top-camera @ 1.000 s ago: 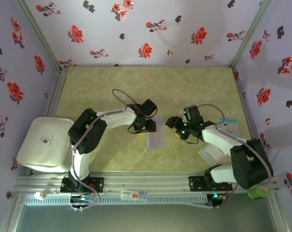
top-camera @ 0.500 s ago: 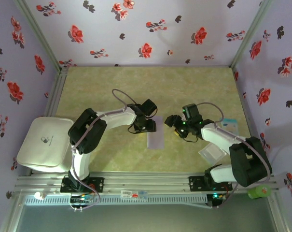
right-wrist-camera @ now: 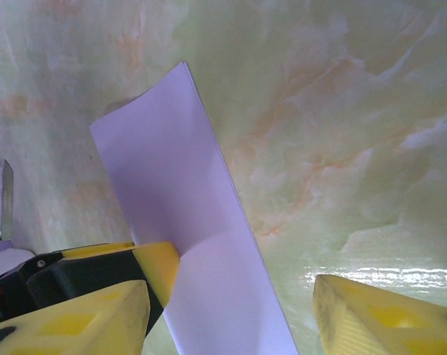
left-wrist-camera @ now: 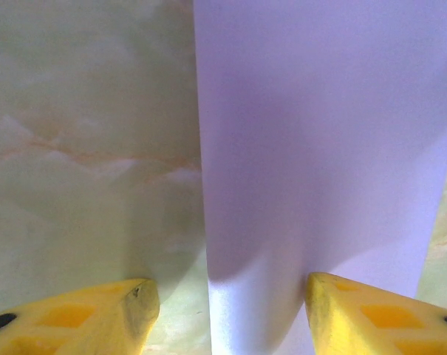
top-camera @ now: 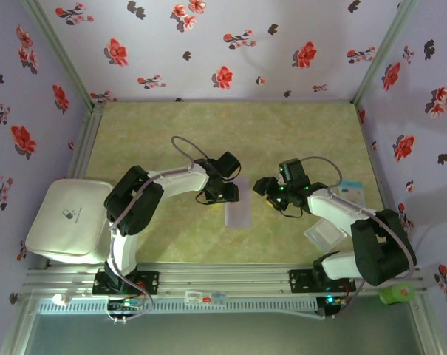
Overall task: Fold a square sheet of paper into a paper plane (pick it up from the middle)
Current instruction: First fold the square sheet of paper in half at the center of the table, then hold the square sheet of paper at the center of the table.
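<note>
The square sheet of paper (top-camera: 239, 213) lies on the green table as a long pale lavender rectangle, apparently folded. In the left wrist view the paper (left-wrist-camera: 319, 148) runs away from my left gripper (left-wrist-camera: 230, 310), which is open: one yellow finger is over bare table, the other rests on the paper. From above, the left gripper (top-camera: 227, 194) sits at the strip's upper left. My right gripper (top-camera: 266, 194) hovers just right of it, open, and the paper (right-wrist-camera: 179, 200) crosses between its fingers (right-wrist-camera: 83, 318). The left gripper's finger (right-wrist-camera: 155, 266) presses the strip's edge. The paper is not yet a plane.
A white box (top-camera: 68, 220) stands at the left edge. A light-blue card (top-camera: 350, 194) and a translucent plastic square (top-camera: 325, 234) lie at the right, under the right arm. Flowered walls close three sides.
My right gripper has shifted slightly left toward the paper and its jaws have narrowed a little. The left arm and the paper have stayed put.
</note>
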